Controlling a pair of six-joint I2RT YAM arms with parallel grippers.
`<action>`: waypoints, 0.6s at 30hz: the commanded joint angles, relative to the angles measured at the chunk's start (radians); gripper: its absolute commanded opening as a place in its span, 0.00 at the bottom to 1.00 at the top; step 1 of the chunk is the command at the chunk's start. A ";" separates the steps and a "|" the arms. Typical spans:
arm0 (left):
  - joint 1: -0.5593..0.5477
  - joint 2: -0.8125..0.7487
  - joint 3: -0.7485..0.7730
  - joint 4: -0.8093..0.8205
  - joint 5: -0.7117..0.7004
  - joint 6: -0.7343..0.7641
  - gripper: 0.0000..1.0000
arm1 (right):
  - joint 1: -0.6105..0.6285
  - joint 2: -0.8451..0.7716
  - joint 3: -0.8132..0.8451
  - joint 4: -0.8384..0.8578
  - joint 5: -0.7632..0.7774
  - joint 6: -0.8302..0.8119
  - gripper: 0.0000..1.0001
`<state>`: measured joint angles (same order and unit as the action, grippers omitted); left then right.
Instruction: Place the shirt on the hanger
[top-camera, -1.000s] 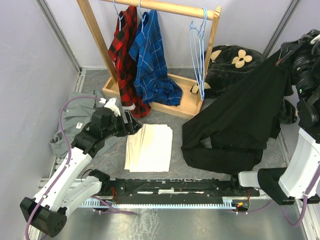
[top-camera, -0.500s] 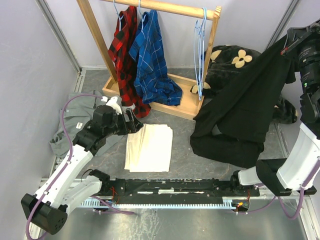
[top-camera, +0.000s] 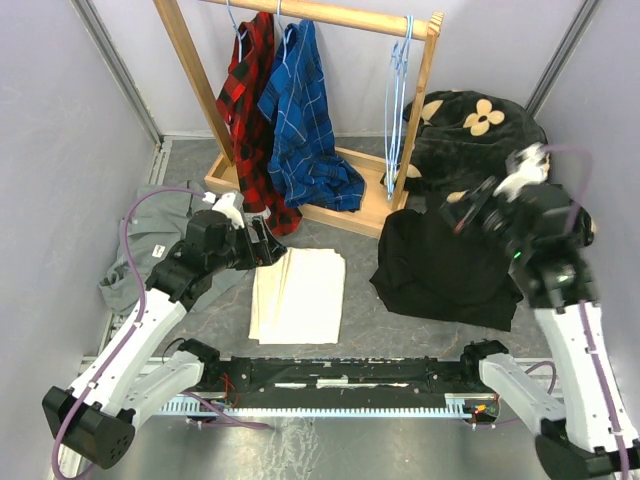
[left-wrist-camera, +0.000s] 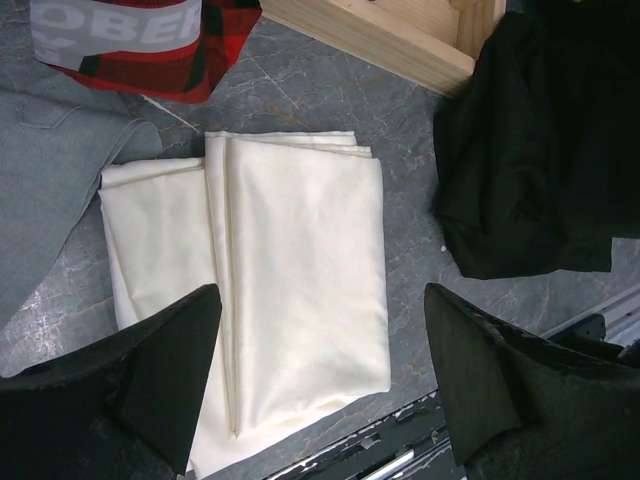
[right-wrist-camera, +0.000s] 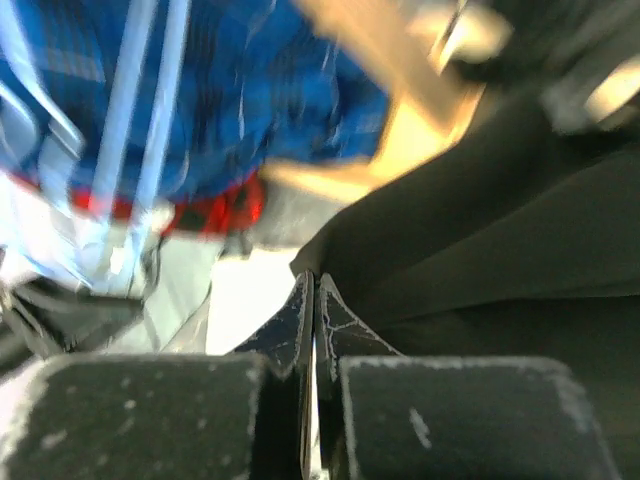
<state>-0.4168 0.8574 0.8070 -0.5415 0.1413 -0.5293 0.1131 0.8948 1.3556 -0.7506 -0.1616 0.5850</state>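
The black shirt (top-camera: 440, 270) lies in a heap on the grey floor, right of centre, beside the rack's base. My right gripper (top-camera: 464, 214) swings well above its upper edge. In the blurred right wrist view the right gripper (right-wrist-camera: 314, 280) is shut, with the shirt's (right-wrist-camera: 500, 220) edge pinched at its tips. Several light-blue wire hangers (top-camera: 397, 110) hang at the right end of the rail; blurred hanger wires (right-wrist-camera: 140, 100) show there too. My left gripper (top-camera: 262, 245) stands wide open and empty (left-wrist-camera: 320, 295) above a folded cream cloth (left-wrist-camera: 300, 270). The shirt (left-wrist-camera: 530, 150) lies to its right.
A wooden rack (top-camera: 300, 12) at the back holds a red plaid shirt (top-camera: 250, 110) and a blue plaid shirt (top-camera: 305, 120). A grey shirt (top-camera: 150, 235) lies at the left. A black blanket with cream flowers (top-camera: 480, 125) sits at the back right.
My right arm has swung down from high on the right toward the middle. The black shirt, which hung stretched up from it, has sunk into a heap. The left arm has barely moved.
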 joint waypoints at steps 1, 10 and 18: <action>0.000 0.013 0.006 0.068 0.031 0.023 0.88 | 0.363 -0.151 -0.469 0.260 0.009 0.295 0.00; 0.000 -0.001 -0.003 0.064 0.034 -0.001 0.87 | 0.778 0.038 -0.407 0.139 0.448 0.176 0.73; 0.000 -0.023 -0.011 0.049 0.026 -0.008 0.87 | 0.597 0.107 -0.210 -0.240 0.902 0.051 0.92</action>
<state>-0.4168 0.8482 0.7963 -0.5217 0.1604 -0.5301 0.8349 0.9684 1.0924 -0.8177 0.4931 0.7330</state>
